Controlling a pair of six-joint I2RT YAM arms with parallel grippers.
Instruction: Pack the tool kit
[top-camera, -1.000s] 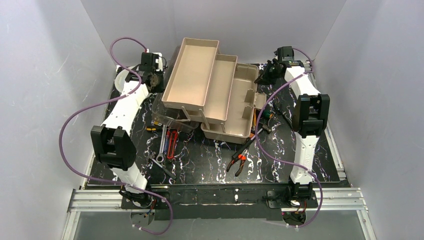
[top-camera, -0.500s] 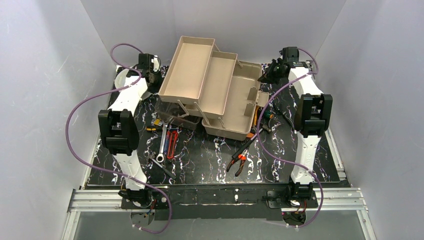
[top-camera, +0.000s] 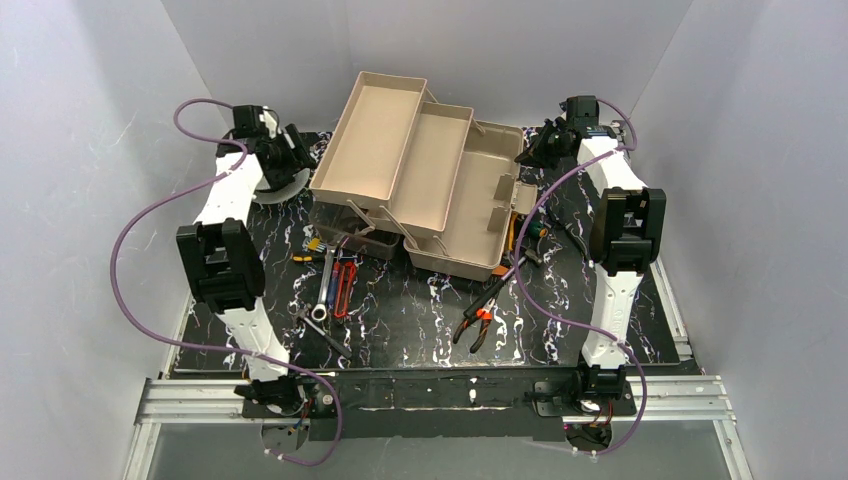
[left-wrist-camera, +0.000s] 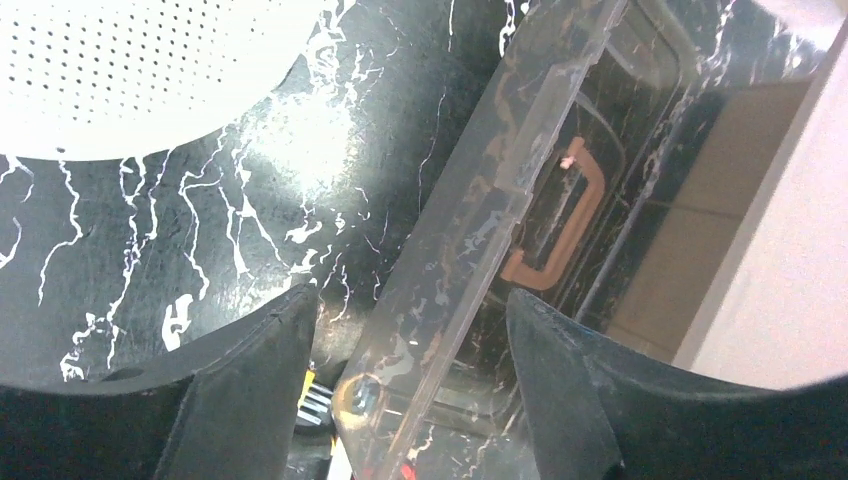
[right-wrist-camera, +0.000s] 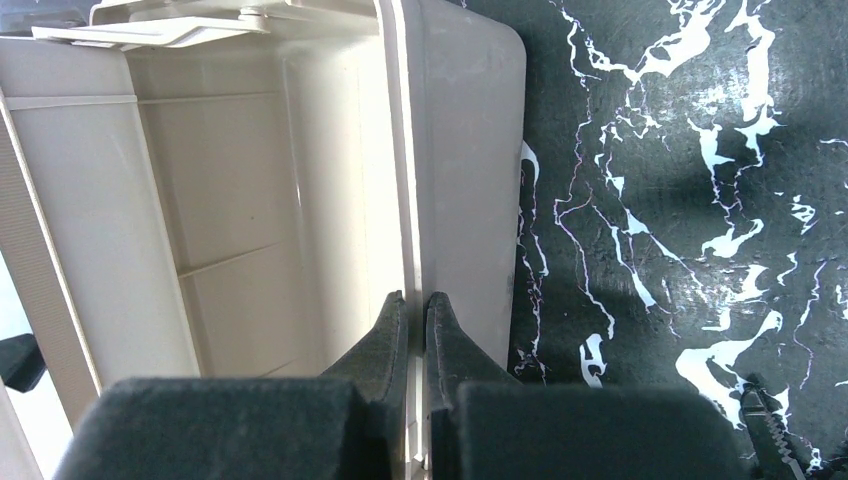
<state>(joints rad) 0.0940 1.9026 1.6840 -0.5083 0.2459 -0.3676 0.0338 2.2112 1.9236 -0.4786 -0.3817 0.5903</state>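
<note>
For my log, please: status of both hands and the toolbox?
Left hand open, empty. Right hand shut on toolbox wall. Trays spread, empty. Pliers, wrench on table, unpacked.

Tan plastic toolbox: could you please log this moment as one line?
left hand open astride translucent brown lid | right hand shut on tan plastic toolbox rim | orange pliers unpacked

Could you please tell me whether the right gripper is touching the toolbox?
Touching. The right wrist view shows the right gripper closed on the toolbox, with the box's thin side wall pinched between the jaws.
</note>
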